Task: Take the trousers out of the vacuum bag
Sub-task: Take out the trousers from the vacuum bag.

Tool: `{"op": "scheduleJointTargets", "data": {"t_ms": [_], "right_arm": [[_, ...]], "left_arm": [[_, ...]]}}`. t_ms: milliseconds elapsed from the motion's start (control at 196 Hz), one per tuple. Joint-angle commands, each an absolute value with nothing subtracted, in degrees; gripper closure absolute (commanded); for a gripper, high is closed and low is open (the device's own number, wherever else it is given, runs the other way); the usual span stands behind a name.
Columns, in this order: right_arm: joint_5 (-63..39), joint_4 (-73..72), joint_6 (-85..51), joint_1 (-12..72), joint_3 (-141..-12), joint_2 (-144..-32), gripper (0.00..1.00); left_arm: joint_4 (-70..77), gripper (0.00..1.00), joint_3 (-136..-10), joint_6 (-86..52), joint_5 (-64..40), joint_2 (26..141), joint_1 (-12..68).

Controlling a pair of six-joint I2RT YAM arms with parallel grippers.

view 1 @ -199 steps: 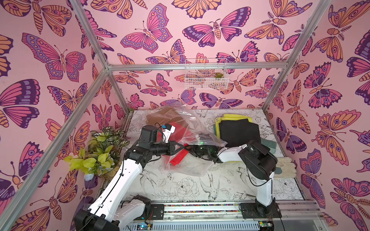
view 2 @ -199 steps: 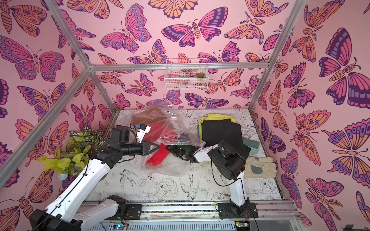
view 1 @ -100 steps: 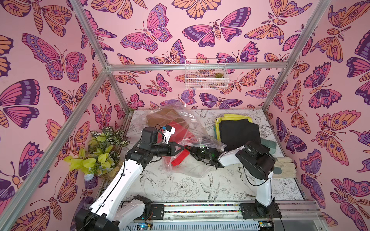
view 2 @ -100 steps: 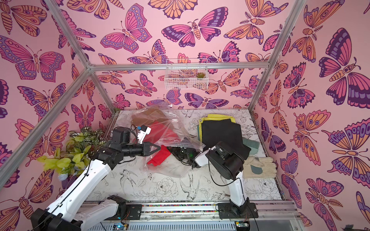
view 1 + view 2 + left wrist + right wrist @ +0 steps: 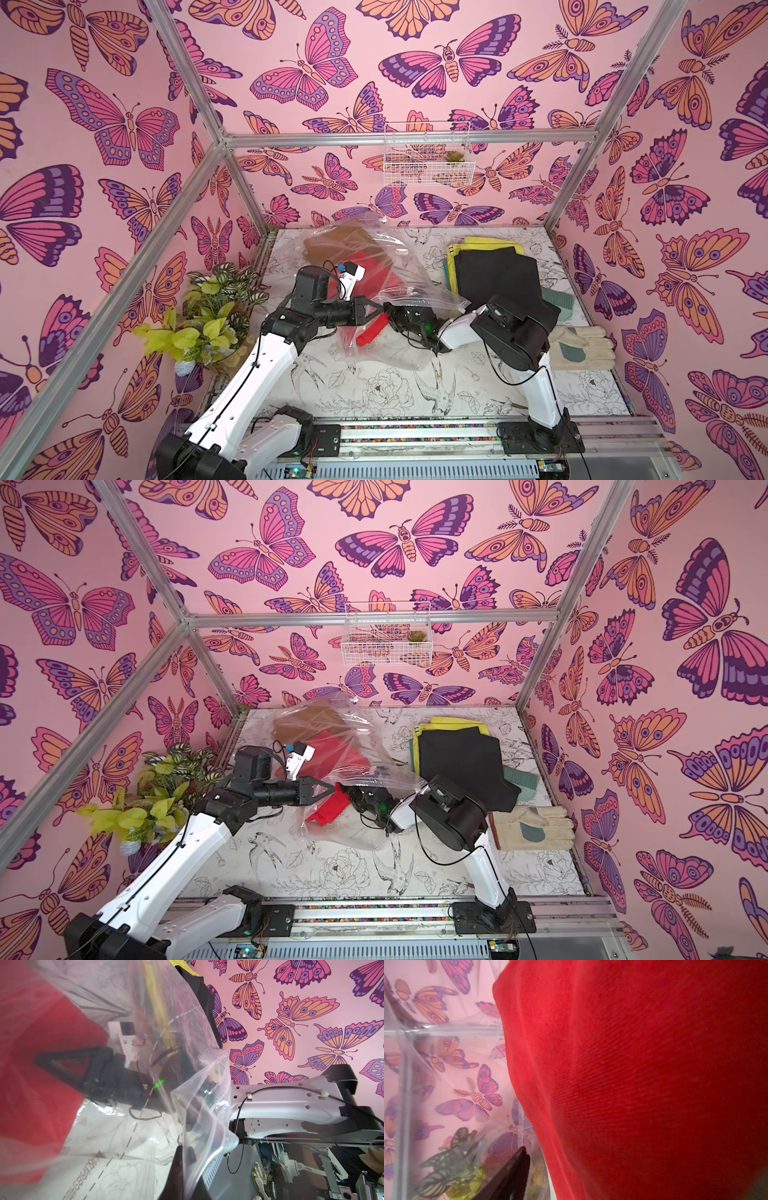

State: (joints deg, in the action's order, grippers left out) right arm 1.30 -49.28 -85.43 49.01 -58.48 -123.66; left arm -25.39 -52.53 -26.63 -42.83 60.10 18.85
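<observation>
R fingers (image 5: 512, 1174) are inside the vacuum bag (image 5: 409, 270), blurred by film. Only one shows, beside the red trousers (image 5: 382, 278), so can't tell whether they hold cloth. Brown trousers (image 5: 336, 243) also in bag, partly hidden, back left of table (image 5: 374, 395). L fingers (image 5: 177, 1167) pinch tight on bag's film edge, held off table. Right of bag, black trousers (image 5: 498, 278) cover yellow trousers (image 5: 486, 243) & teal trousers (image 5: 559, 301). Gloves (image 5: 582, 347) lower right, plant (image 5: 208, 316) left. Both arms reach inward, tips nearly meeting mid-frame.
</observation>
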Motion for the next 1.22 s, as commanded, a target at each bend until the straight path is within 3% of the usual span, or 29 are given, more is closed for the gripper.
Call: {"op": "scheduleJointTargets", "data": {"t_ms": [0,209,561,724,1219], "right_arm": [[4.5,-49.0,-86.8,49.5,-59.9,-127.6,0.30],[2.9,-47.5,-85.3,49.2,-64.4,-130.3,0.39],[-0.6,-45.7,-81.3,47.3,-66.1,-127.7,0.85],[-2.3,-45.0,-78.4,47.2,-63.0,-122.2,1.00],[-3.2,-39.7,-68.9,48.4,-46.3,-100.1,1.00]], "left_arm": [[-24.3,1.00,-51.2,-27.4,-42.3,58.7,19.3],[-24.1,1.00,-50.5,-27.7,-42.0,58.7,19.7],[-23.8,1.00,-49.7,-27.3,-40.3,60.2,20.0],[-23.8,1.00,-50.3,-27.4,-37.5,62.7,20.0],[-22.8,1.00,-53.8,-28.7,-30.7,70.0,20.0]]}}
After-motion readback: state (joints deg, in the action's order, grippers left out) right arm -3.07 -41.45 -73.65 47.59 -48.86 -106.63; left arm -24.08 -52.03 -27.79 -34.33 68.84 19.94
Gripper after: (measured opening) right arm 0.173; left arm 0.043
